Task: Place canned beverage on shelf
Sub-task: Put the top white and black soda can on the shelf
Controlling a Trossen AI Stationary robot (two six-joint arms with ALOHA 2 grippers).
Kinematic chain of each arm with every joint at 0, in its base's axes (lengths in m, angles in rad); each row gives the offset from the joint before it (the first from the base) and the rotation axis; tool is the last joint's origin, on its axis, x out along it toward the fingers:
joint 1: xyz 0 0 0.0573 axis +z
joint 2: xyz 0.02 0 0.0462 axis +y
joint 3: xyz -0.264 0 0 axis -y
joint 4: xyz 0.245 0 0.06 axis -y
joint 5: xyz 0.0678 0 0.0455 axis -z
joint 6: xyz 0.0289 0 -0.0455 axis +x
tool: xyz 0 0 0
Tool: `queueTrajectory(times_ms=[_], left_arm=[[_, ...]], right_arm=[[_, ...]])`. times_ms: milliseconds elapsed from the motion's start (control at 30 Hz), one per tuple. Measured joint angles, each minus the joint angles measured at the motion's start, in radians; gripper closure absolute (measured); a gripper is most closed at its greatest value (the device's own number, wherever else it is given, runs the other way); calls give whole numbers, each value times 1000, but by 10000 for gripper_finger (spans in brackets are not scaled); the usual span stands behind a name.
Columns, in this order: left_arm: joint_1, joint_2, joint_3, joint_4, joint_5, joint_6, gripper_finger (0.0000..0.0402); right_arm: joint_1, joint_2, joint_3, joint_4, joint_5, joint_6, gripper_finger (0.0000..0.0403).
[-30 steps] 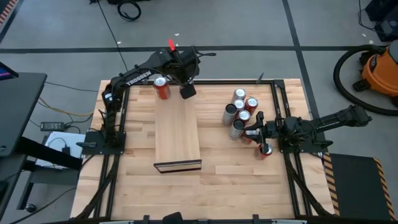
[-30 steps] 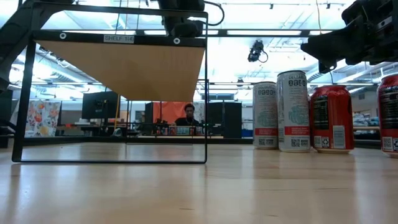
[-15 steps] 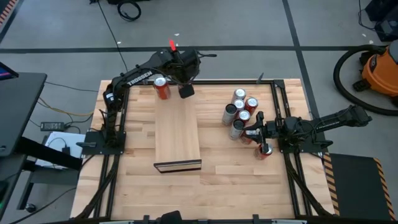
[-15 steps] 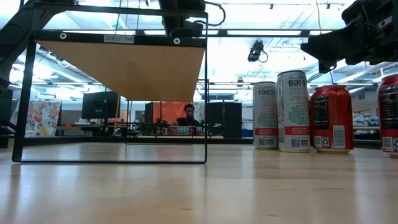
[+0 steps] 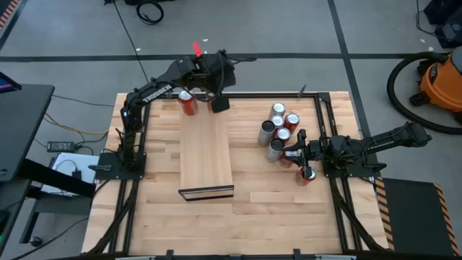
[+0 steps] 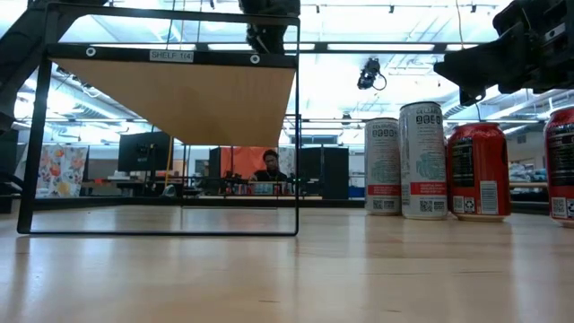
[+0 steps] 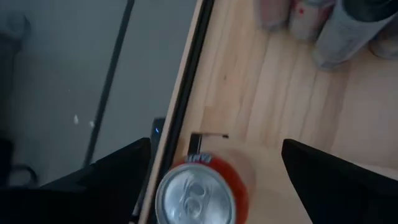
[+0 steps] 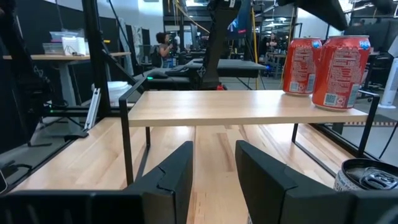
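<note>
Standing upright at the shelf's (image 5: pixel 206 148) far end, near its left corner, the red can (image 5: pixel 188 102) looks delivered, so your job now is a clean exit. Your left claw (image 5: pixel 214 94) sits spread wide just beside the can; lift it straight up before swinging away, so neither finger clips the rim. Your right claw (image 5: pixel 297 156), fingers narrowly parted and empty, waits beside the can cluster (image 5: pixel 278 130) on the worktop (image 5: pixel 274 209).

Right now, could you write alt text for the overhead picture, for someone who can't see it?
Seen from above, a red can stands at the far end of a pale wooden shelf, with the left end effector open just beside it. At right, the right end effector hovers by a cluster of cans on the table.
</note>
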Motion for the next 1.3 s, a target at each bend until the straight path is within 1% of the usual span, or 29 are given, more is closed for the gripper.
queueTrajectory(times_ms=[167,267,367,600,767,833,1033,1300], left_arm=[[-33,0,-5,61,-14,17,28],[-46,0,-5,57,-11,20,28],[-50,0,-5,69,19,10,28],[-72,6,-8,154,89,-41,28],[-100,30,-63,256,137,-66,28],[-113,41,-90,271,163,-69,28],[-157,51,-185,424,163,-68,28],[-175,64,-200,435,163,-68,28]], right_arm=[[0,0,0,7,0,0,273],[0,0,0,7,1,0,273],[0,0,0,7,1,0,273],[0,0,0,9,5,0,273],[0,0,0,13,5,-4,273],[0,0,0,12,5,-4,273],[0,0,0,7,4,-16,273],[0,0,0,13,4,-16,273]])
